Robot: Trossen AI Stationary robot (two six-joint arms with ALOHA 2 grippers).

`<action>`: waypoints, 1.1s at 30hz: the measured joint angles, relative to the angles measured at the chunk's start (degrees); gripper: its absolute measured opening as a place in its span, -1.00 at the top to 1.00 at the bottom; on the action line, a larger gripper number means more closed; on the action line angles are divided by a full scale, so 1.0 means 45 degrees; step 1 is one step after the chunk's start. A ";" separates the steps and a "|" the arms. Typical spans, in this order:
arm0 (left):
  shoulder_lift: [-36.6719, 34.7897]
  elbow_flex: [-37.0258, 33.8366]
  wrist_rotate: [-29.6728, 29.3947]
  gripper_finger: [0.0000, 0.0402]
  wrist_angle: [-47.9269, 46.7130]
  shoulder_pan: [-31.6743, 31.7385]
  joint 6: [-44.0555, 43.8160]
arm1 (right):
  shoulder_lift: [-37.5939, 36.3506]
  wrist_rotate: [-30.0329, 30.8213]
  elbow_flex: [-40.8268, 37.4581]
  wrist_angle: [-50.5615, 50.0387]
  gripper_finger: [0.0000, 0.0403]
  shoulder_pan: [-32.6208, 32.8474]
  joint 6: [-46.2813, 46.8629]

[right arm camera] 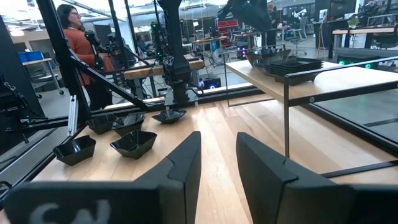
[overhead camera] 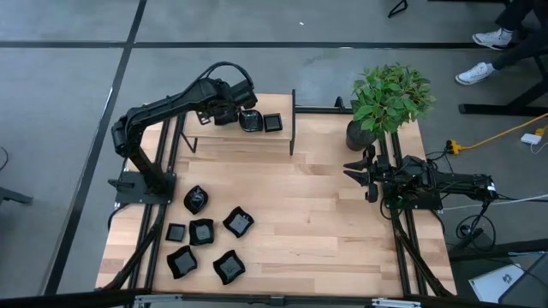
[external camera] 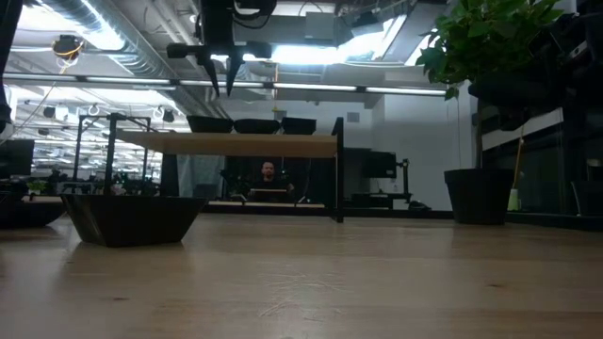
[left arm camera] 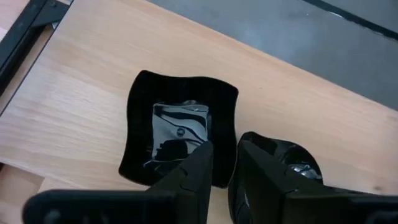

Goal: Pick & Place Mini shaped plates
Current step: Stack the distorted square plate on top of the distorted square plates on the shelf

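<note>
A raised wooden shelf stands at the table's far side. Black mini shaped plates rest on it: a wavy-edged square one and a rounder one. The low view shows three in a row. My left gripper hangs above the shelf, pointing steeply down over the gap between those two plates. Its fingers are slightly open and well clear of them. Several more plates lie on the table at the near left. My right gripper waits open at the right edge, holding nothing.
A potted plant in a dark pot stands at the far right corner. The shelf's black posts rise at its ends. Bare wood lies in the table's middle. A person stands in the room beyond.
</note>
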 joint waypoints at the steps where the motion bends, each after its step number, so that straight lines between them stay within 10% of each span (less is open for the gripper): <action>1: 0.0000 0.0000 0.0000 0.62 -0.0038 0.0000 0.0000 | 0.0000 0.0000 0.0000 0.0000 0.49 0.0001 0.0024; 20: -0.0010 0.0000 0.4512 0.75 -0.1840 -0.0359 0.3534 | 0.0000 0.0000 0.0000 0.0000 0.49 0.0004 -0.0009; 33: -0.0010 0.0000 0.4802 0.99 -0.2960 -0.3311 0.4158 | 0.0000 0.0000 0.0000 0.0000 0.49 0.0004 0.0011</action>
